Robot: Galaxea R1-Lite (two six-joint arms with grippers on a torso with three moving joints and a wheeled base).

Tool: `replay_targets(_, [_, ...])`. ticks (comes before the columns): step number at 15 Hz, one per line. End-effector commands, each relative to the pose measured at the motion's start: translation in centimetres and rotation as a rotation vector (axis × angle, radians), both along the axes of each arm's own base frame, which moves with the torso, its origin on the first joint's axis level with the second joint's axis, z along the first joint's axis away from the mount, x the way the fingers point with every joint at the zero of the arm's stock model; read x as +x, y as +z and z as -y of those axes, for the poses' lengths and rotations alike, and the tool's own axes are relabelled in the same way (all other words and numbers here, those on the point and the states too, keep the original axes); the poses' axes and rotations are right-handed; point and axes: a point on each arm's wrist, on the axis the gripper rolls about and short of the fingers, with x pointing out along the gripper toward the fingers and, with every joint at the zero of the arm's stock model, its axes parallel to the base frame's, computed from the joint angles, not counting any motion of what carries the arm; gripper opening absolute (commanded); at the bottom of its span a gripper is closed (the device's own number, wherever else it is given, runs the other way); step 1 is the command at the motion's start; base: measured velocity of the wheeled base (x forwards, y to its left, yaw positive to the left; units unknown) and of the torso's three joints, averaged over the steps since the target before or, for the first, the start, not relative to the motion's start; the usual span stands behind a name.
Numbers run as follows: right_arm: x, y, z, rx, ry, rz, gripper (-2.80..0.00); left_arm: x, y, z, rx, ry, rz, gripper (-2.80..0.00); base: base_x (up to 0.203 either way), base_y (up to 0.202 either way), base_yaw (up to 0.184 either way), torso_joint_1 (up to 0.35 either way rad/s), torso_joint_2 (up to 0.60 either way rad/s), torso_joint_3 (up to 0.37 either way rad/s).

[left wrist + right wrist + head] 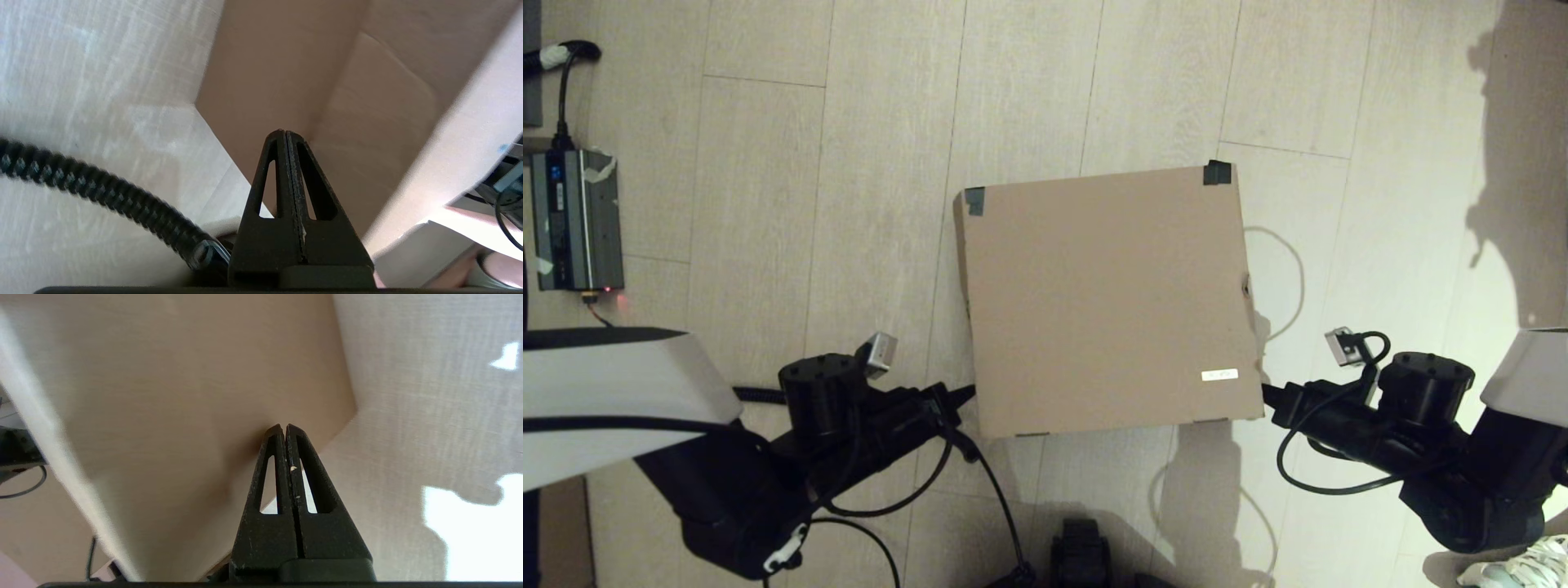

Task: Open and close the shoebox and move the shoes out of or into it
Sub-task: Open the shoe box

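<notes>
From the head view, the shoebox (1107, 302) lies shut on the floor (768, 204) in the middle of the scene, its white sticker (1219, 375) near the near-right corner and black tape on the two far corners; its long sides run left to right, so the near edge faces the robot. The left end effector (968, 394) sits just at the near-left corner and the right end effector (1266, 392) just at the near-right corner, each about equally close, one on either side of the near edge. A white sneaker (1523, 567) shows only partly at the near-right edge, well apart from the box. In the left wrist view, the left end effector (286, 134) is clenched with nothing between its fingers, its tip against the cardboard at the corner of the shoebox (327, 81). In the right wrist view, the right end effector (284, 428) is likewise clenched and empty, tip touching the box's (184, 396) brown face close to its corner. Lifting the lid likely means both tips working upward under that near edge together.
</notes>
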Motion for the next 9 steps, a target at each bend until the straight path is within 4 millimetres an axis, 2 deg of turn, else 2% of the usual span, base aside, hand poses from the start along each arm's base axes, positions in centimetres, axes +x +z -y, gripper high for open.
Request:
replay_targets(1, [-0.4,1.0,-0.3,0.006,0.014,0.030,-2.80,-0.6,0.8,-0.2,-0.012,-0.001,0.017,-2.80,0.000,0.000,0.000,0.000,0.00,0.000])
replay_targets(9, [-2.4,4.2,-1.4,0.058,0.049,0.054,-2.80,-2.2,2.4,-0.7,-0.031,0.001,0.037,-2.80,0.000,0.000,0.000,0.000,0.00,0.000])
